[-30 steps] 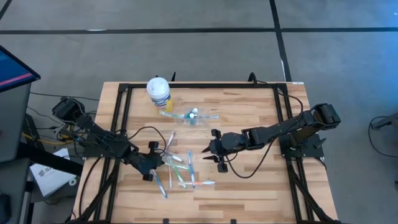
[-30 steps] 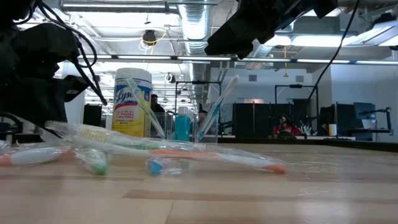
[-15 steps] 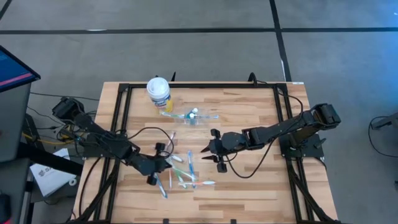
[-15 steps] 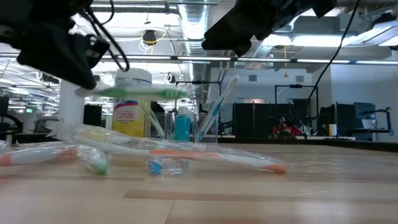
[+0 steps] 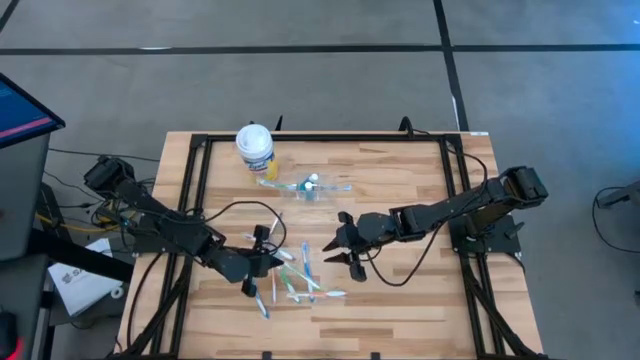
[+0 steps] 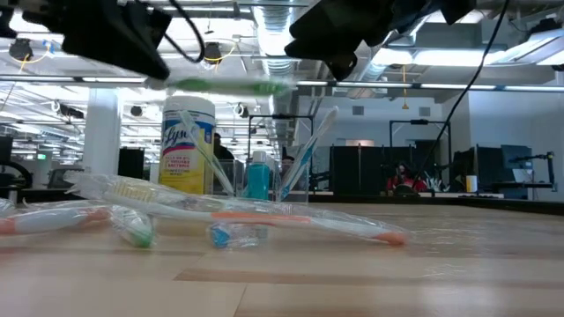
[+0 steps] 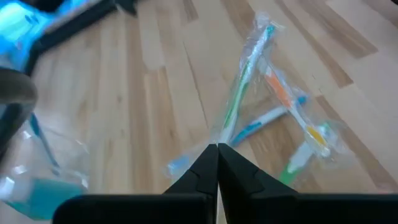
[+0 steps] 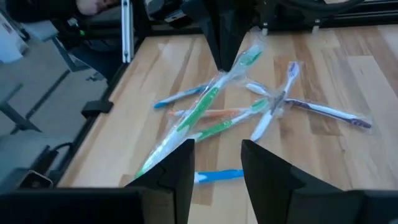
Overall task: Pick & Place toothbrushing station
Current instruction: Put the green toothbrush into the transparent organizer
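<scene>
The left gripper (image 7: pixel 217 149) has its two dark fingers pressed together on the tip of a wrapped green toothbrush (image 7: pixel 239 93), pinching the clear wrapper right at their point, and from the low view that brush (image 6: pixel 225 85) hangs level in the air, well above the tabletop. Seen from above, this gripper (image 5: pixel 268 262) sits over the left-hand edge of the loose pile of toothbrushes (image 5: pixel 295 278) that lie scattered on the wooden table (image 5: pixel 400 300), some white, some blue, some green, several in crinkly clear wrap. The right gripper (image 5: pixel 338 252) hovers just beside that pile on its other side, fingers standing apart with nothing between them; its own camera looks down past the two spread fingers (image 8: pixel 177 168) onto the crossed brushes below. Farther back on the table, nearer the far edge, stands the small clear plastic cup (image 5: pixel 306 187) with a few toothbrushes leaning out of it and the small blue tube (image 6: pixel 258 179) upright inside, as best I can make out from table height. Just beside the cup, toward the back left, is a yellow canister (image 5: pixel 255 148) with a white lid, well apart from both grippers. The pile on the table lies between the two arms, with an orange-handled brush (image 6: pixel 264 217) lying flat at the front of it.
</scene>
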